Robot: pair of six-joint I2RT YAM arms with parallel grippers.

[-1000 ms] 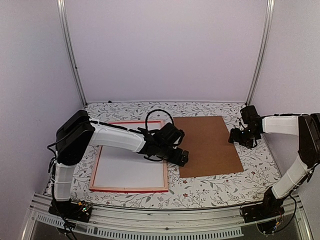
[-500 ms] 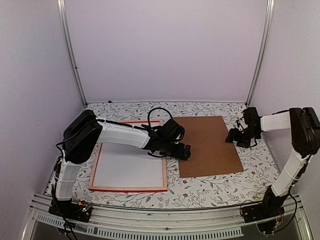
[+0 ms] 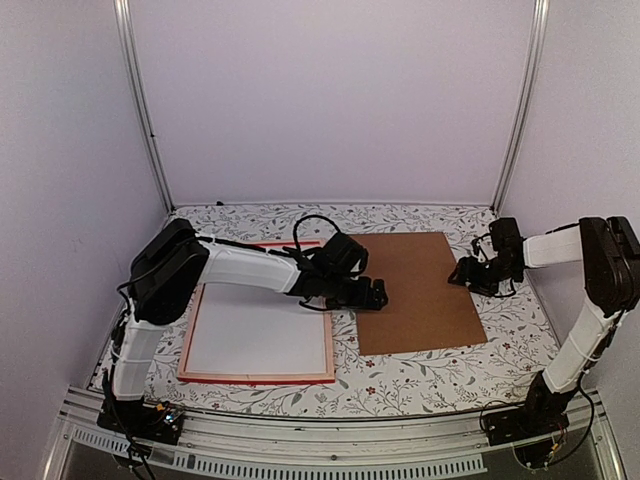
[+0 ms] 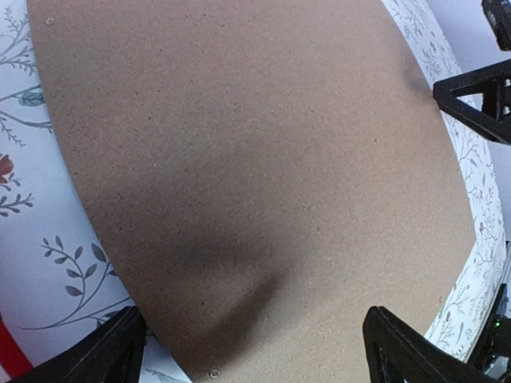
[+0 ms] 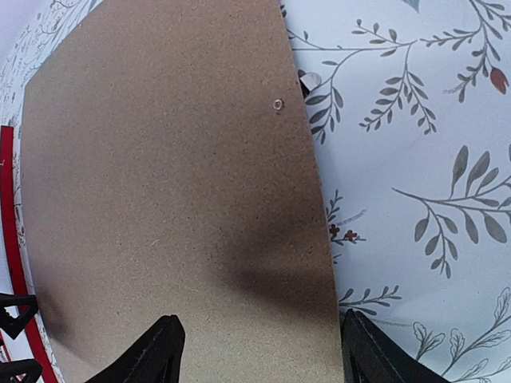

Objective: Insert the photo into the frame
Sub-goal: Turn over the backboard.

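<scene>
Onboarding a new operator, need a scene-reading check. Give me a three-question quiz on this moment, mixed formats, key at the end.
1. True or false: the flat brown rectangular backing board lies inside the thin red-fronted wooden picture frame.
2. Which end effector is over the board's edge nearest the frame? A) left B) right C) neither
3. In a few words: what shows within the frame's rails?

Key
1. False. The board lies on the floral cloth beside the frame.
2. A. The left end effector, open, is there; the right end effector, also open, straddles the opposite edge.
3. A plain white sheet; no cat photo is in view.
</scene>
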